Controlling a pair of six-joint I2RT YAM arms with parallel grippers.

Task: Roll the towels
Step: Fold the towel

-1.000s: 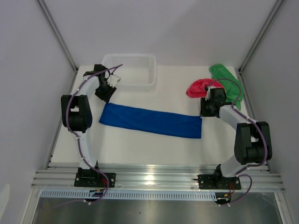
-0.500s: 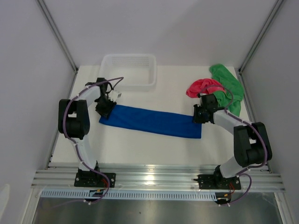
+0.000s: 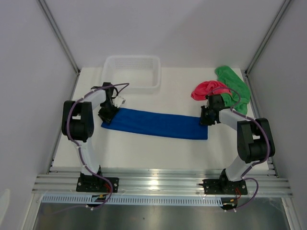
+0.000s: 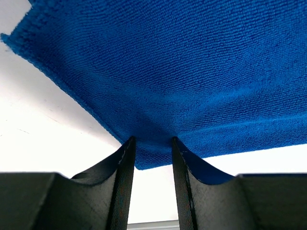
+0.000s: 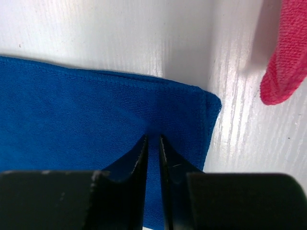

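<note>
The royal blue towel (image 3: pixel 156 123) lies flat as a long strip across the middle of the table. My left gripper (image 3: pixel 108 116) is down on its left end. In the left wrist view its fingers (image 4: pixel 152 140) stand apart, tips pressed on the towel's (image 4: pixel 182 72) near corner. My right gripper (image 3: pixel 205 119) is on the right end. In the right wrist view it (image 5: pixel 152 136) is nearly closed, pinching a thin ridge of the blue cloth (image 5: pixel 72 105). The pink-red towel (image 3: pixel 207 89) and the green towel (image 3: pixel 232 81) lie crumpled at the back right.
A white mesh basket (image 3: pixel 134 86) stands at the back, just behind my left gripper. The pink-red towel (image 5: pixel 288 62) lies close beyond my right gripper. White walls and metal frame posts close in the table on both sides.
Both grippers have come down from behind the blue towel onto its two ends. The right end of the towel has shifted slightly.
</note>
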